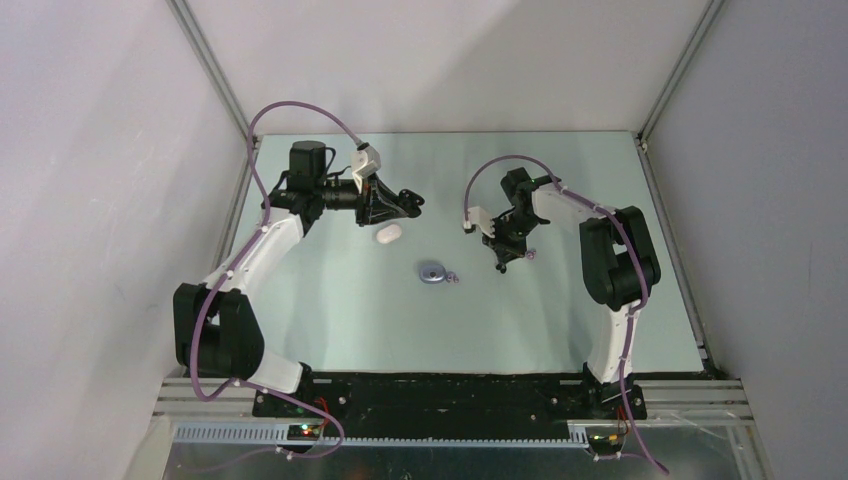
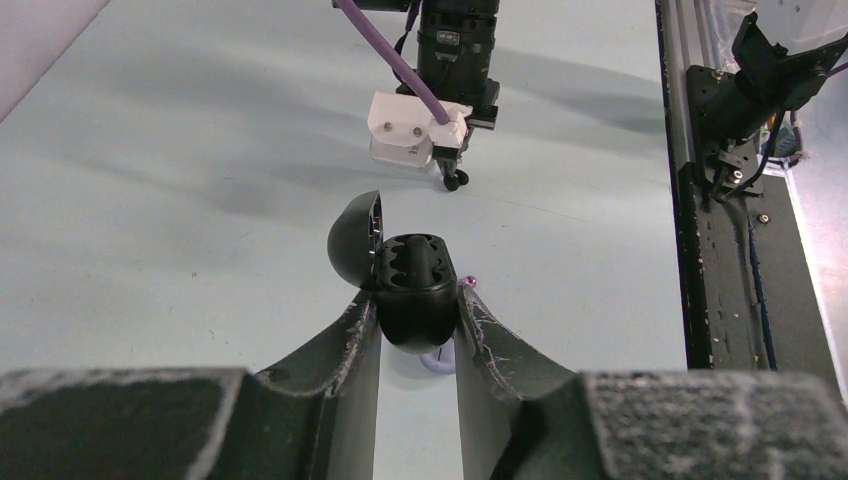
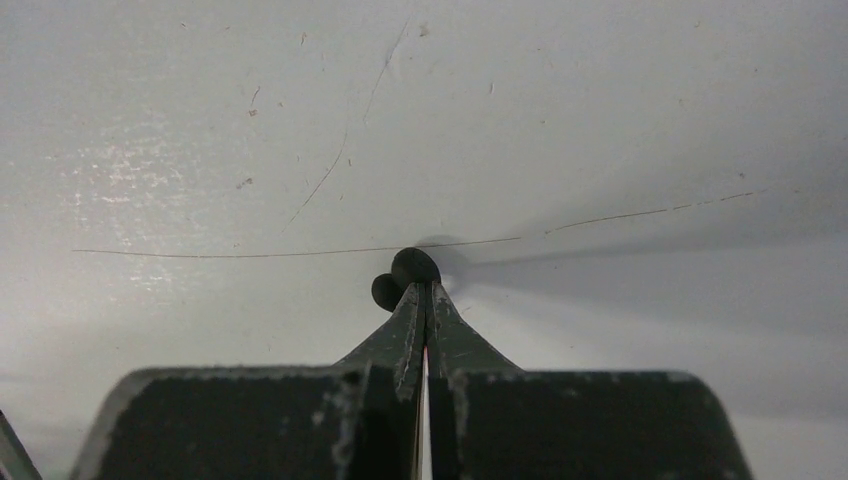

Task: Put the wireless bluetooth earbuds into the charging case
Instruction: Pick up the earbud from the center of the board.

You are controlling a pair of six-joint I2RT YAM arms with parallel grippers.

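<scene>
Black earbud (image 3: 413, 268): pinched at the tips of the right tool (image 3: 424, 300), which is closed almost flat on it, over the bench (image 1: 350, 320). Black case (image 2: 415, 290), lid open: clamped in the left tool (image 2: 418, 302). Lavender case: on the bench between the tools. White case: on the bench by the left tool.

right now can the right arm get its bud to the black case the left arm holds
Probably yes. The right gripper is shut on a black earbud, the left gripper holds the black case open, and only bare table lies between them; the lavender case sits nearer the bases, off that line.
</scene>
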